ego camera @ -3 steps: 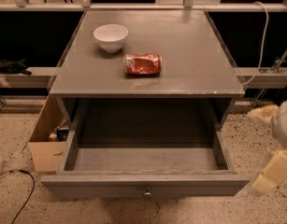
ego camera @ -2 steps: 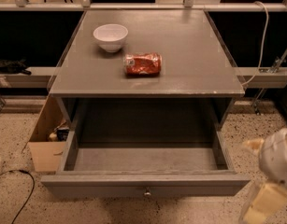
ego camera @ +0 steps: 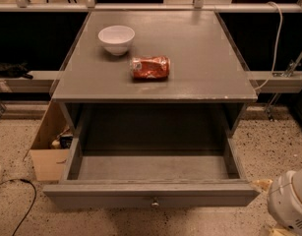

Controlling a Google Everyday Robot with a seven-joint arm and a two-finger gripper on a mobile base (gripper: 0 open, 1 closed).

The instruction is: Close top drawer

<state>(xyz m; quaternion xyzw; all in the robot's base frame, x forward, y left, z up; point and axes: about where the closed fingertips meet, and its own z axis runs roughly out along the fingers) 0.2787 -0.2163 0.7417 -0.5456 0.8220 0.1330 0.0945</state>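
Since the top drawer (ego camera: pixel 150 194) stands pulled far out of the grey cabinet (ego camera: pixel 209 68), its flat front close to the bottom edge of the camera view and its small round knob (ego camera: pixel 154 202) at the centre of that front, the closing has not yet begun and the step in hand looks like the approach. The gripper (ego camera: pixel 281 206) sits low in the right corner of the view, just beside the right end of the drawer front and apparently not touching it; whether it is open or closed I cannot tell. The next move, as I judge it, calls for bringing the gripper across in front of the panel, nearer the knob than the corner, and then pushing straight toward the cabinet; a push at the far right end could twist the drawer in its runners and jam it. On the cabinet top a white bowl (ego camera: pixel 116 38) and a crushed red can (ego camera: pixel 150 67) lie well back from the front edge, clear of the drawer's travel. To the left, an open cardboard box (ego camera: pixel 47 156) stands on the speckled floor against the cabinet's side, with a dark cable (ego camera: pixel 23 200) lying near it.
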